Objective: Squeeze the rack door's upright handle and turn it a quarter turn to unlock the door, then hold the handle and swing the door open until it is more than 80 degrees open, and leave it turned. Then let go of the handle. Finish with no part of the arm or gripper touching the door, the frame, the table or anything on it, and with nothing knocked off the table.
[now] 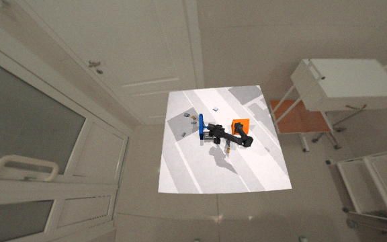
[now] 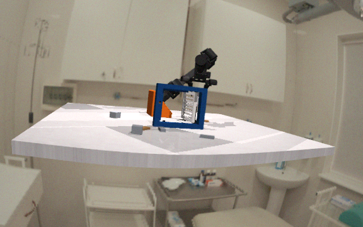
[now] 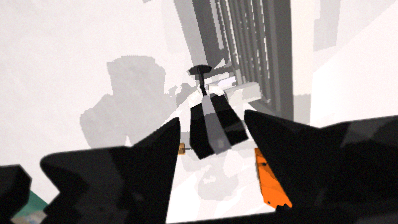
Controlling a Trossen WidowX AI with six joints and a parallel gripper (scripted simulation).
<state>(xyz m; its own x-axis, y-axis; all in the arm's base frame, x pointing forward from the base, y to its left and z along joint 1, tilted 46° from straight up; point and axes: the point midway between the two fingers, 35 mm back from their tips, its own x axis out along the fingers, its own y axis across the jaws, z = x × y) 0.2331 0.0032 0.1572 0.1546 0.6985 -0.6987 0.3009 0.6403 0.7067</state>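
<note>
Findings are listed left to right as seen from the top.

On the bench [image 1: 187, 181] [image 2: 175, 160], beyond the left side of the frame, lie a grey block [image 1: 187, 115] [image 2: 137, 129], a flat grey piece [image 1: 183, 134] [image 2: 207, 136], a small brown-orange piece [image 1: 193, 117] [image 2: 146, 128] and a small grey piece [image 1: 193, 122] [image 2: 161, 129].

The blue rack frame [image 1: 201, 121] [image 2: 157, 105] stands upright on the bench. The slatted door [image 2: 195, 108] [image 3: 281, 60] is swung well out on the arm's side of the frame; whether it exceeds the required angle cannot be told. Another grey block [image 1: 216, 109] [image 2: 115, 115] rests apart from the frame.

The gripper [image 1: 216, 133] [image 2: 198, 85] [image 3: 211, 118] is above the opened door. Its fingers stand apart, clamped on nothing. The dark upright handle [image 3: 212, 127] is at the door and shows between the spread fingers in the wrist view, with a visible gap at the left-hand fingertip of that view; contact on the other side cannot be determined. The handle's exact turn is also unclear.

A brown-orange block [image 1: 228, 150] [image 3: 181, 148] lies to the right of the door. The black arm [image 1: 230, 136] [image 2: 201, 63] reaches over the bench from the orange stand [image 1: 246, 122] [image 2: 150, 104] [image 3: 270, 182], farthest right.
</note>
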